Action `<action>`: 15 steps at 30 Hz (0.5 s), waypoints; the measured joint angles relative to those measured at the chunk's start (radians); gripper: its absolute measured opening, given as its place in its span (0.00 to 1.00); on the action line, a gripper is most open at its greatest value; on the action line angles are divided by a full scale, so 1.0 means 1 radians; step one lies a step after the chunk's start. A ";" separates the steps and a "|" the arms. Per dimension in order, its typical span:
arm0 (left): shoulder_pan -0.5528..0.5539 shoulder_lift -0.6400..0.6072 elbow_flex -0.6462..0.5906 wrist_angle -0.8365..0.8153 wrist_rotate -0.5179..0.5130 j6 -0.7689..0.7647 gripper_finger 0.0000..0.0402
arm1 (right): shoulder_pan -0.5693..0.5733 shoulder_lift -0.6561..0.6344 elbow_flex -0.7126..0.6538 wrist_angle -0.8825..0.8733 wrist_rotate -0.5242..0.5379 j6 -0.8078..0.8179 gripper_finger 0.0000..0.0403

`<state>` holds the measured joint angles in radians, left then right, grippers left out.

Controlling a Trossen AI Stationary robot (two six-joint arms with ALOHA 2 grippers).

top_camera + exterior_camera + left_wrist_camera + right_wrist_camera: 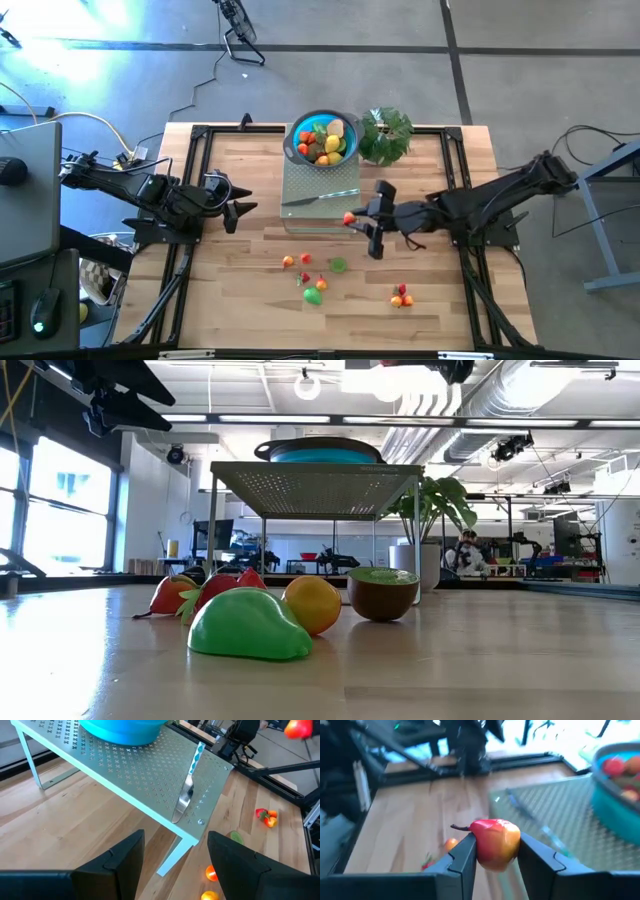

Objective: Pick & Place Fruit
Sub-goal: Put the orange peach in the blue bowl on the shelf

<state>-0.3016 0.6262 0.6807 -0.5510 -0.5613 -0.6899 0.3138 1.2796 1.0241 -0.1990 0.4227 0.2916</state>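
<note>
Right gripper (495,855) pinches small red-yellow toy pear (494,842) by perforated metal rack's (300,190) front-right corner. I see left gripper (175,865) open nr bench's left edge.

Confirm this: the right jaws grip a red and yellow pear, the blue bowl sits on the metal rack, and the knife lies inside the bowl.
One detail is wrong: the knife lies on the metal rack in front of the blue bowl, not inside it, as the high view shows. The right gripper does grip the red and yellow pear.
</note>
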 joint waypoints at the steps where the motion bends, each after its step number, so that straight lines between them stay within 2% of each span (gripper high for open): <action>1: 0.000 0.000 0.000 0.000 0.000 0.000 0.53 | -0.004 -0.006 0.000 0.014 0.014 -0.009 0.29; 6: 0.000 0.000 0.000 0.001 -0.014 0.000 0.53 | -0.031 -0.014 0.000 0.120 0.076 -0.077 0.29; 15: 0.000 0.000 0.000 -0.002 -0.112 0.004 0.53 | -0.174 -0.014 0.000 0.225 0.077 -0.183 0.28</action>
<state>-0.3016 0.6262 0.6807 -0.5533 -0.6730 -0.6861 0.1398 1.2659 1.0241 0.0258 0.4998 0.1084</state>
